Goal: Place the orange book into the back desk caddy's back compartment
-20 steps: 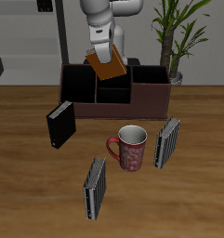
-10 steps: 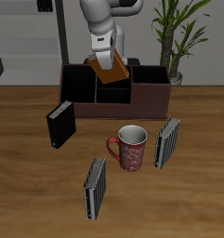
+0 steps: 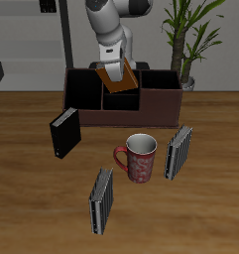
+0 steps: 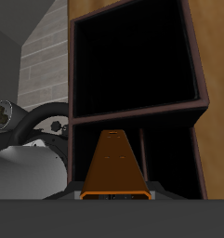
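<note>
The orange book (image 3: 119,78) hangs tilted above the middle section of the back desk caddy (image 3: 156,107), with my gripper (image 3: 112,60) shut on its upper end. Seen from the wrist, the orange book (image 4: 115,165) points down from between my fingers toward the caddy's dark cells. The back compartment (image 4: 134,63) lies open and dark beyond the book's lower edge, with a thin divider (image 4: 132,115) between it and the nearer cell. My fingertips are mostly hidden by the book.
A black book (image 3: 63,133) stands upright before the caddy. A red patterned mug (image 3: 138,158) sits between two grey striped books (image 3: 178,151) (image 3: 101,199). A potted plant (image 3: 190,40) stands behind the caddy's end.
The gripper has lowered the orange book slightly toward the caddy's middle section. Nothing else has moved.
</note>
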